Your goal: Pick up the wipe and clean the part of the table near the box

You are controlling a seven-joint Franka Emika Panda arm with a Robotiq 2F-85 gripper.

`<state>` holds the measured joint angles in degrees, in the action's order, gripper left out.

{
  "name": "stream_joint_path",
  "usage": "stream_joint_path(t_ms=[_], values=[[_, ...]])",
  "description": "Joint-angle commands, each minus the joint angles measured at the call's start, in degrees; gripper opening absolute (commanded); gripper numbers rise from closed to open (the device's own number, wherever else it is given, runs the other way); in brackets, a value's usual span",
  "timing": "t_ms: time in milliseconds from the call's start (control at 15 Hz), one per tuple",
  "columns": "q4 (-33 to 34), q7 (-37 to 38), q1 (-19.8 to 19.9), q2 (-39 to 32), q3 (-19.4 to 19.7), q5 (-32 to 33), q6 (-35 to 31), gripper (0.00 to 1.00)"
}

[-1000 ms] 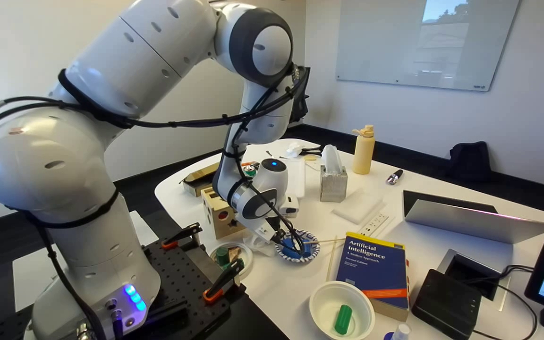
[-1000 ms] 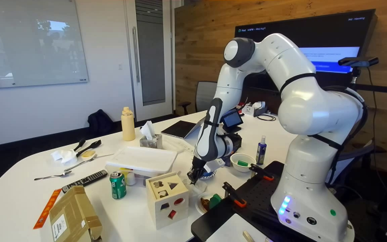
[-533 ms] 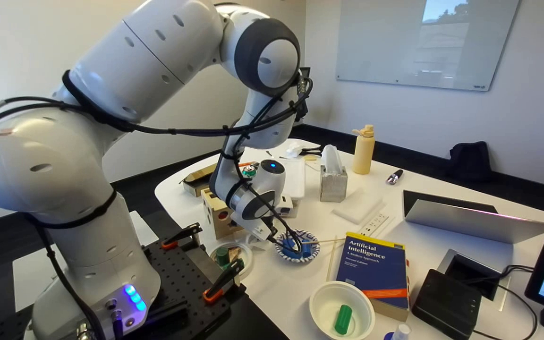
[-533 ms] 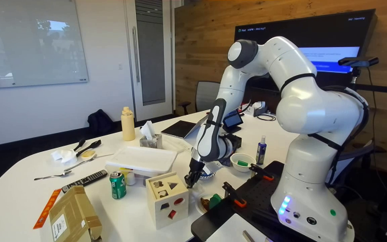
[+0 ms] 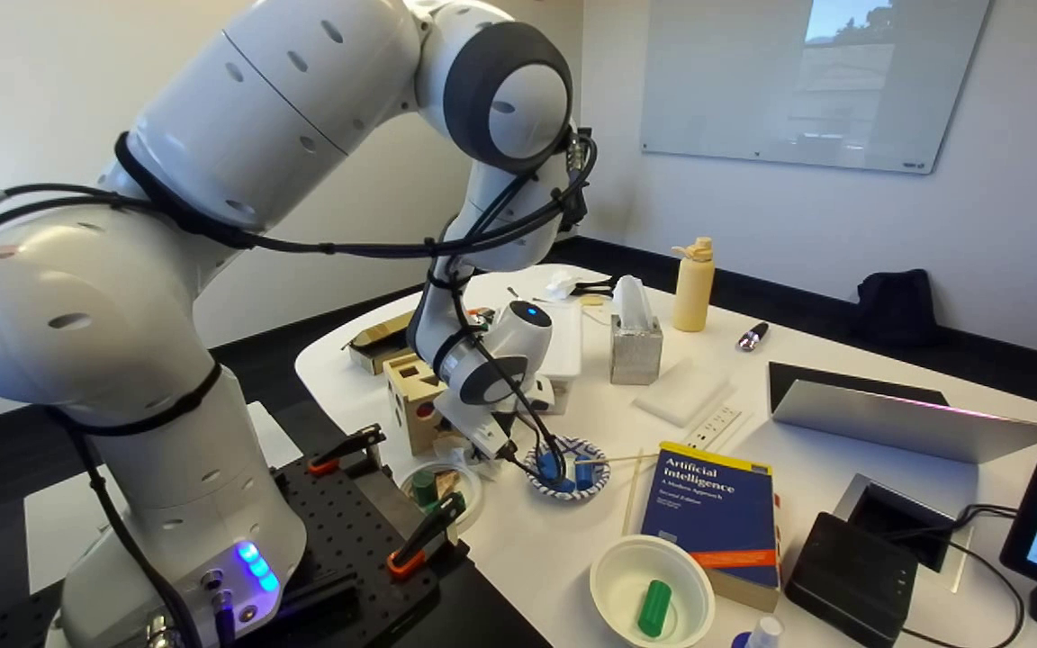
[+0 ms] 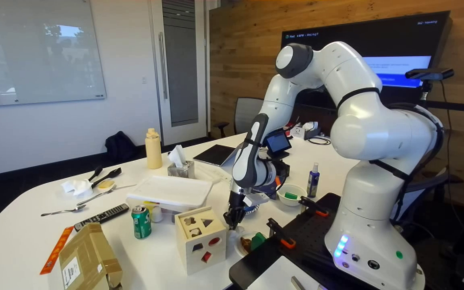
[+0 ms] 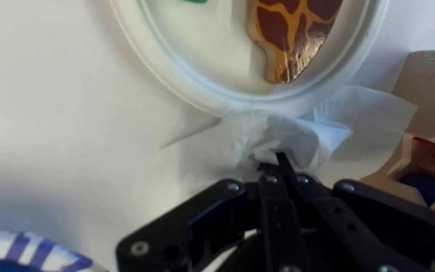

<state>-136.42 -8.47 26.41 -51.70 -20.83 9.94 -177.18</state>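
Note:
The wipe is a crumpled white tissue [image 7: 293, 132], lying on the white table [image 7: 70, 113] between the plate and the wooden box. It also shows as a pale scrap in both exterior views [image 5: 480, 466] [image 6: 239, 230]. My gripper [image 7: 276, 160] points down with its fingers closed on the tissue, and the fingertips are partly hidden in its folds. In an exterior view the gripper [image 6: 233, 223] is low over the table, just beside the box. The box is a light wooden cube with shaped holes [image 6: 199, 241]; its side shows at the right in the wrist view [image 7: 429, 90].
A white plate [image 7: 172, 81] with a toy steak touches the wipe's far edge. A patterned bowl [image 5: 604, 477] with blue pieces stands close by. Black clamps [image 6: 282, 233] sit on the mount's edge. A green can [image 6: 141, 221] and a lidded plastic bin [image 6: 171, 191] stand beyond the box.
My gripper has shifted a little towards the wooden box and stands slightly more upright, then edged back a bit from it. The wipe has shifted with the fingers.

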Motion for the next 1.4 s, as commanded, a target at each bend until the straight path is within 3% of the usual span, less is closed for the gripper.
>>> stream_joint_path(t_ms=[0,200,400,733,1000,1333], values=[[-0.9,1.9,-8.8,3.8,6.0,-3.7,-0.1,0.00],[0.0,0.4,-12.0,3.4,8.3,-3.8,-1.1,0.00],[1.2,-1.8,-11.3,1.8,7.5,-2.9,-1.8,0.00],[2.8,-8.9,-3.5,-1.8,2.1,-0.1,-3.1,0.00],[3.0,-12.8,4.4,-2.6,-3.4,-0.1,6.0,0.00],[2.2,-13.1,5.1,0.5,-3.2,-4.5,15.2,0.00]])
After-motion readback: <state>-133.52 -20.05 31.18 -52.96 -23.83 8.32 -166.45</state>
